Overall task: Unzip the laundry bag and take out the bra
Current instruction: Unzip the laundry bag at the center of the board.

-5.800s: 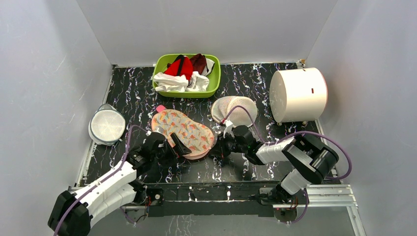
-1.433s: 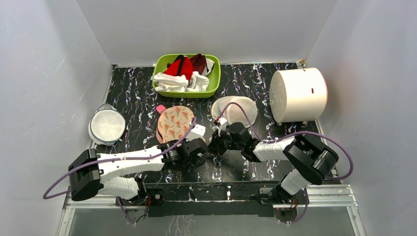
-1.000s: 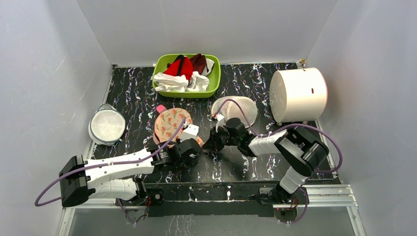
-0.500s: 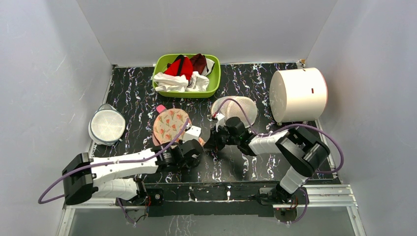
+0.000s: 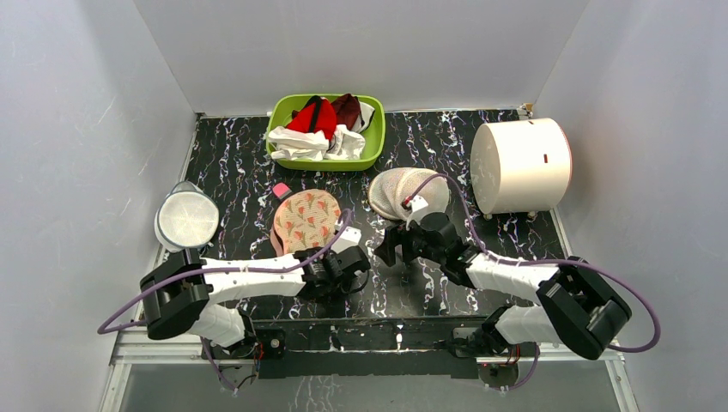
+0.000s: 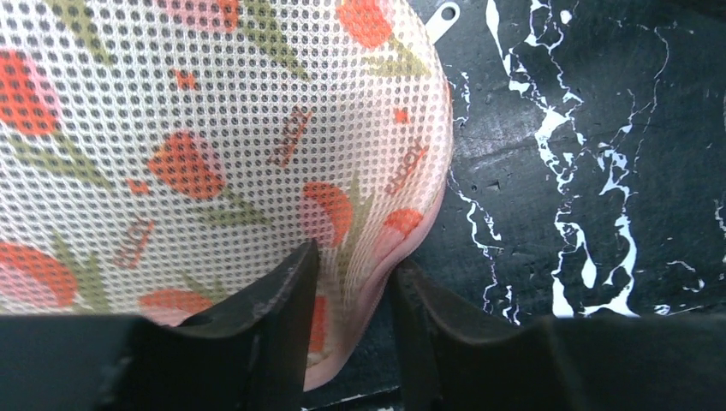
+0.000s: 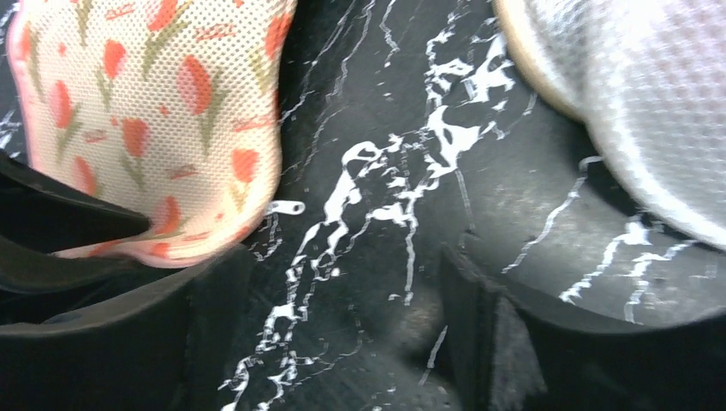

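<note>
Moved: right gripper (image 7: 338,287) backs off, wide open, empty | left gripper (image 6: 353,278) slackens, loosely astride laundry bag (image 6: 214,128) rim | you: re-pinch rim, then take zipper pull (image 7: 285,207)

Plain grey-white walls (image 5: 360,43) enclose a black tabletop (image 5: 232,163) veined with white marbling, evenly lit, a metal rail (image 5: 575,342) along the frame's bottom edge.

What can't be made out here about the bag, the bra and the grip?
Bra: seen in no view; the bag shows only its flowered outside.
Bag's near end: top view, covered by the left gripper and its arm.
Zipper open or shut: wrist views show the zipper pull, but the seam is blurred or edge-on.
Left grip: left wrist view, fingers straddle the bag's rim; pinching or not is unclear.
</note>
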